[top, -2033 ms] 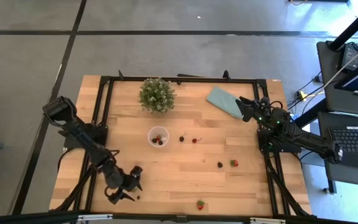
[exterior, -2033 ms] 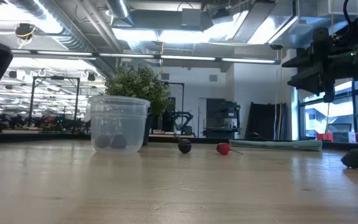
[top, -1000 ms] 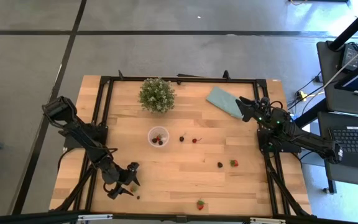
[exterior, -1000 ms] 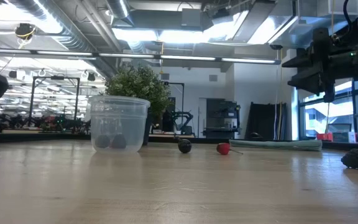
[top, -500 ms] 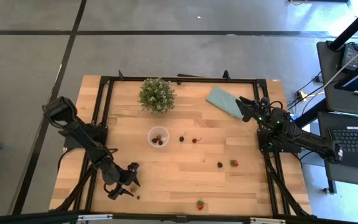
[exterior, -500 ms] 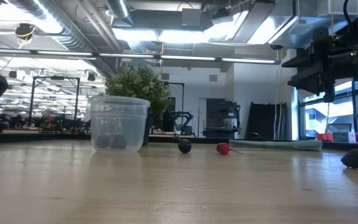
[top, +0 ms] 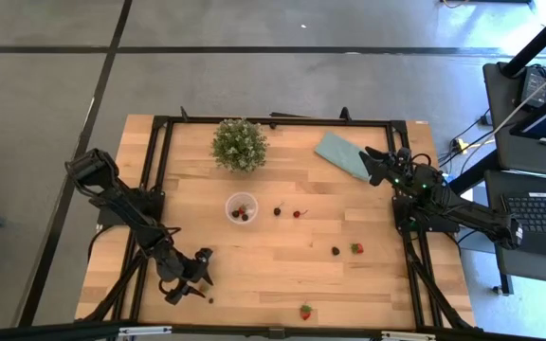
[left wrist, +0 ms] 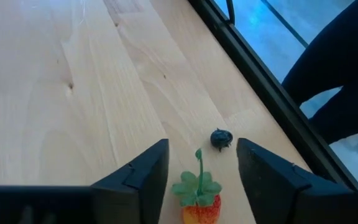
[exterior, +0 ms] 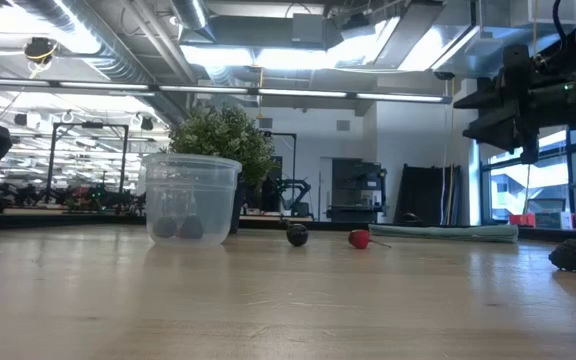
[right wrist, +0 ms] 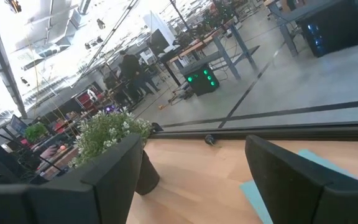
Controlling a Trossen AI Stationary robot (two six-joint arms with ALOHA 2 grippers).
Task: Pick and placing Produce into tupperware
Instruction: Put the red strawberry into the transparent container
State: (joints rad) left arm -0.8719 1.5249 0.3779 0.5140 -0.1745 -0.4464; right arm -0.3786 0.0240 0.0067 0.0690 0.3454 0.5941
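My left gripper (top: 201, 276) is near the table's near-left corner, open and low over the wood. In the left wrist view (left wrist: 202, 144) a red strawberry (left wrist: 197, 198) with a green top lies between its fingers with a gap on each side. A dark berry (left wrist: 220, 138) lies just beyond it (top: 210, 300). The clear round cup (top: 241, 209) stands mid-table on its base with berries inside (exterior: 191, 198). My right gripper (top: 372, 162) waits open by the far-right edge (right wrist: 194, 140).
Loose berries lie on the wood: a dark one (top: 277, 210), a red one (top: 298, 214), a dark one (top: 335, 251) beside a strawberry (top: 356, 248), and a strawberry (top: 305, 311) near the near edge. A potted plant (top: 239, 144) and a teal cloth (top: 341, 152) sit along the far side.
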